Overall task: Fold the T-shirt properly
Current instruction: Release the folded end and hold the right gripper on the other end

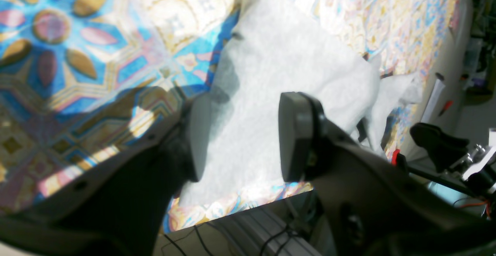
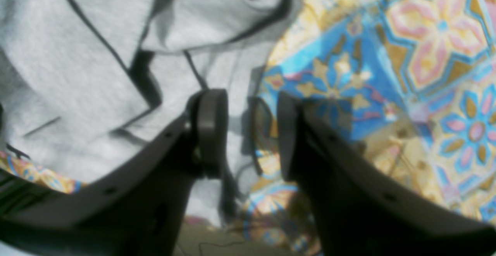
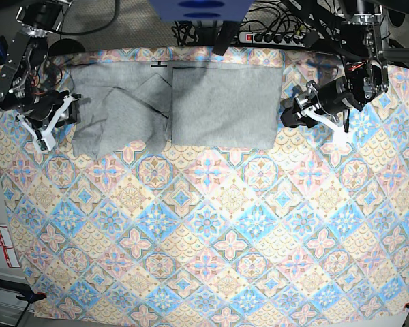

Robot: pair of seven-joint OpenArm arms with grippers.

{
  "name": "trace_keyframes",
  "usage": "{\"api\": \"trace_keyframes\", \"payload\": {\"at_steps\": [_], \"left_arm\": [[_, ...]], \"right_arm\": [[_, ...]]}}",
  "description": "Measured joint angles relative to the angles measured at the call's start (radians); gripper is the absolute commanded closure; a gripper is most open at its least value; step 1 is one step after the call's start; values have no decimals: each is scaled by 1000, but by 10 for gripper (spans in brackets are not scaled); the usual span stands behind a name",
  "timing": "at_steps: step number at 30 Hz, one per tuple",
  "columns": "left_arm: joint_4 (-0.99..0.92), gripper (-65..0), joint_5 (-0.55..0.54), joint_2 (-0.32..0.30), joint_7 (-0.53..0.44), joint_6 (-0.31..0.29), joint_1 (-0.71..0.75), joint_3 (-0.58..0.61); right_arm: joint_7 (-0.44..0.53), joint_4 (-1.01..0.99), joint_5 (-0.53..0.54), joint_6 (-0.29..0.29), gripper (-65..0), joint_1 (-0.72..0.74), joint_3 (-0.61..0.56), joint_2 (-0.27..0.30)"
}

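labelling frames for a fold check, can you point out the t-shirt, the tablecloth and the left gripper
T-shirt (image 3: 221, 105), base view, on the flat folded panel.
tablecloth (image 3: 211, 259), base view, on a bare patterned part below the shirt.
left gripper (image 1: 242, 136), left wrist view, midway between its two fingers, which stand apart.

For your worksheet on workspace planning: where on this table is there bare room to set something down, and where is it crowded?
Free: the patterned tablecloth below the T-shirt, reaching the near edge and both side edges. Crowded: the far strip, where the T-shirt lies between the left gripper and right gripper, with cables behind.
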Motion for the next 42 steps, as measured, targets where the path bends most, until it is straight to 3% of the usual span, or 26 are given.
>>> {"api": "trace_keyframes", "payload": {"at_steps": [12, 16, 20, 23, 42], "left_arm": [[0, -286, 1, -5, 0, 0, 0, 0], [0, -286, 6, -5, 0, 0, 0, 0], [0, -286, 68, -2, 1, 0, -8, 0], [0, -286, 97, -4, -4, 0, -19, 35], [0, -286, 99, 0, 0, 0, -19, 51]], "right_arm": [[11, -230, 2, 0, -214, 74, -34, -2], [6, -257, 4, 0, -287, 76, -30, -1], [5, -267, 104, 0, -347, 78, -34, 0], [0, -269, 184, 0, -338, 77, -37, -2], [27, -368, 204, 0, -338, 107, -32, 6]]}}
